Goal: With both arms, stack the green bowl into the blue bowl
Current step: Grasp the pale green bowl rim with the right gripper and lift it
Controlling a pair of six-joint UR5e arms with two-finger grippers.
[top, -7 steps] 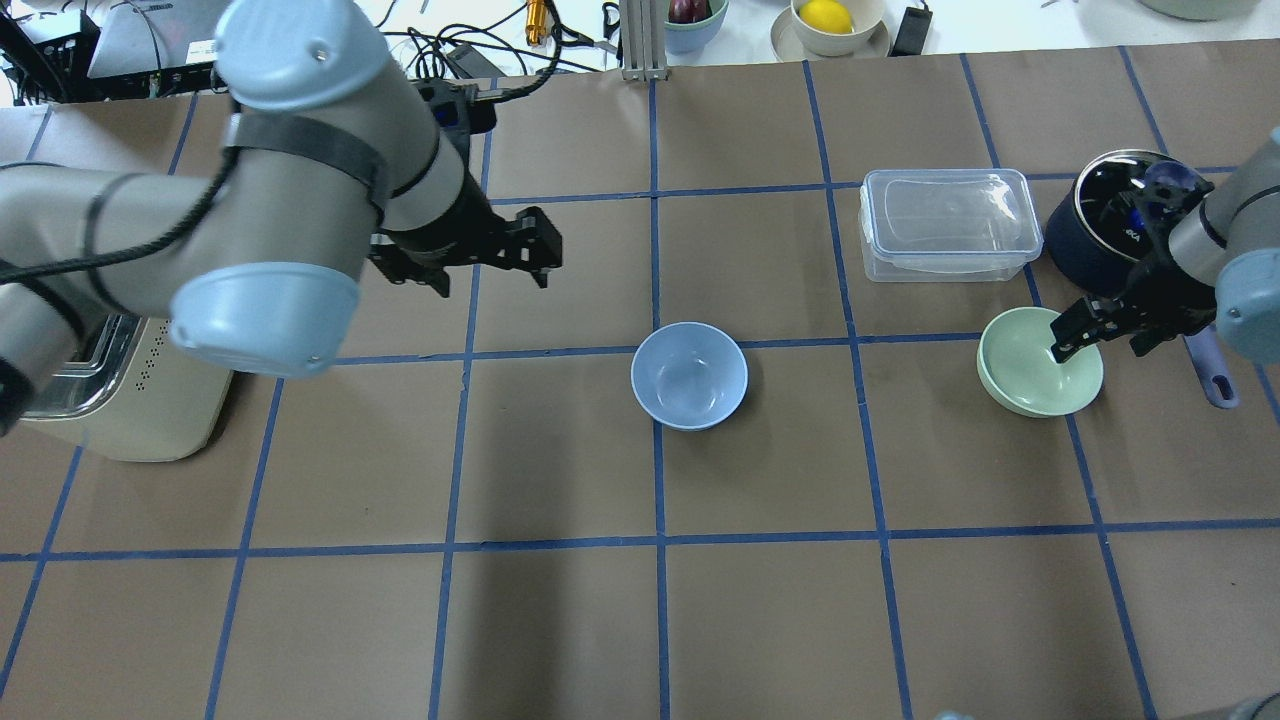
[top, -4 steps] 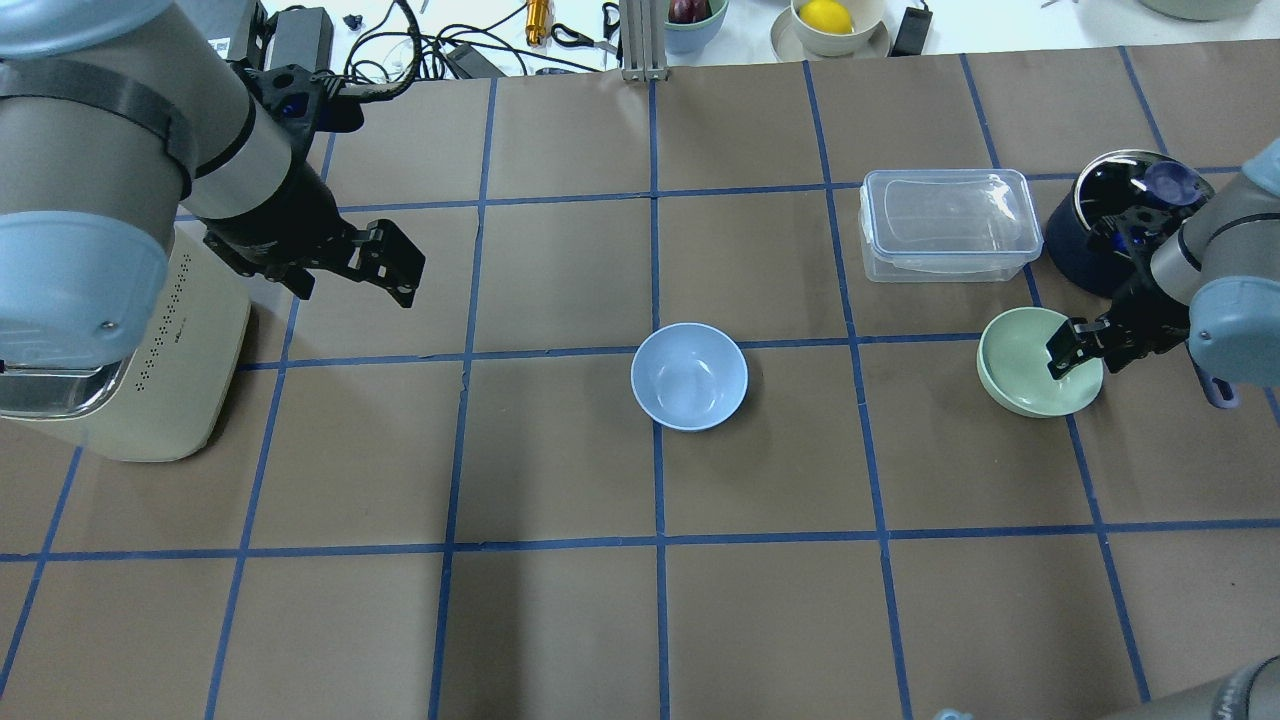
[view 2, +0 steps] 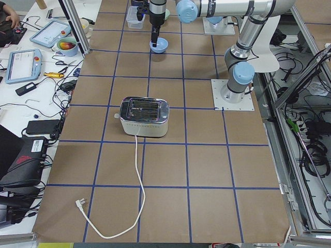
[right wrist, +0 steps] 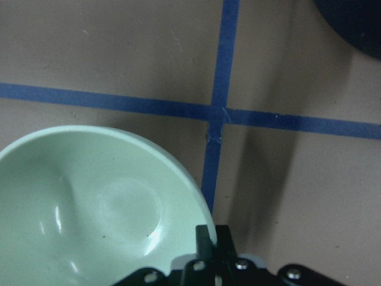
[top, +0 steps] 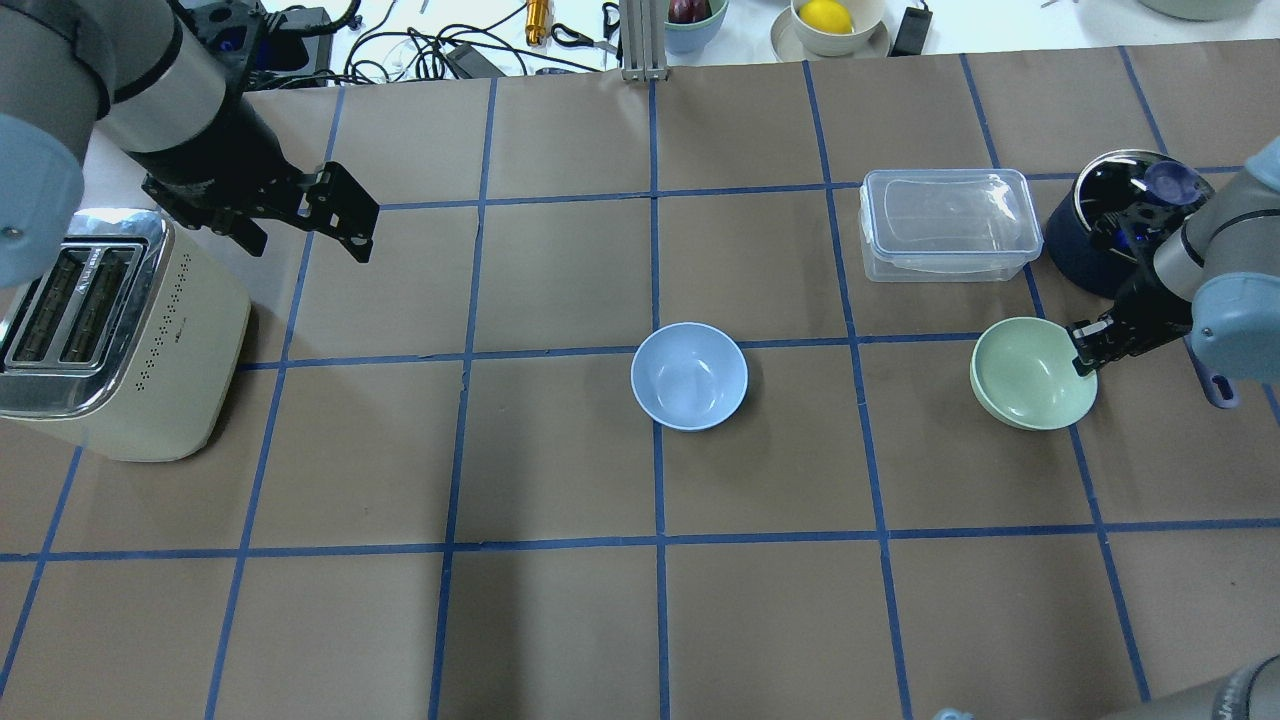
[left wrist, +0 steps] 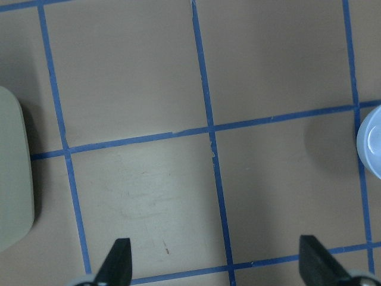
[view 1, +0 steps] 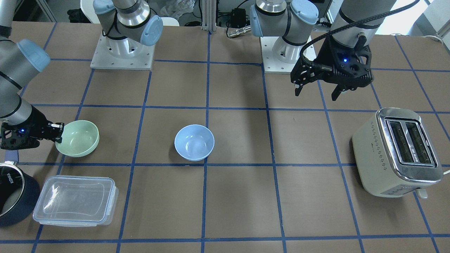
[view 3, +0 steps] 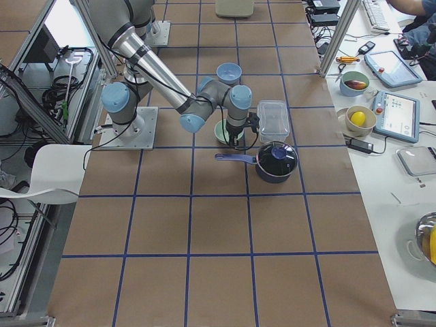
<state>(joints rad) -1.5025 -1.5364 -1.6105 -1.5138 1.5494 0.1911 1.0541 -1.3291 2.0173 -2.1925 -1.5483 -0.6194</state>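
The green bowl (top: 1030, 375) sits right of centre, a little tilted; it also shows in the front view (view 1: 78, 138) and the right wrist view (right wrist: 95, 208). My right gripper (top: 1085, 350) is shut on its right rim, with the fingers (right wrist: 208, 238) pinched together over the edge. The blue bowl (top: 689, 375) stands upright and empty at the table's middle (view 1: 194, 142). My left gripper (top: 305, 240) is open and empty, hovering far left of the blue bowl near the toaster. The blue bowl's edge (left wrist: 370, 142) shows at the right of the left wrist view.
A cream toaster (top: 120, 340) stands at the left edge. A clear lidded container (top: 948, 222) and a dark navy saucepan (top: 1105, 225) sit just behind the green bowl. The saucepan's handle (top: 1212, 375) lies beside my right arm.
My left arm has swung left and back, away from the middle. My right gripper has lowered and shut on the green bowl's rim, and the bowl has tipped and shifted slightly left.
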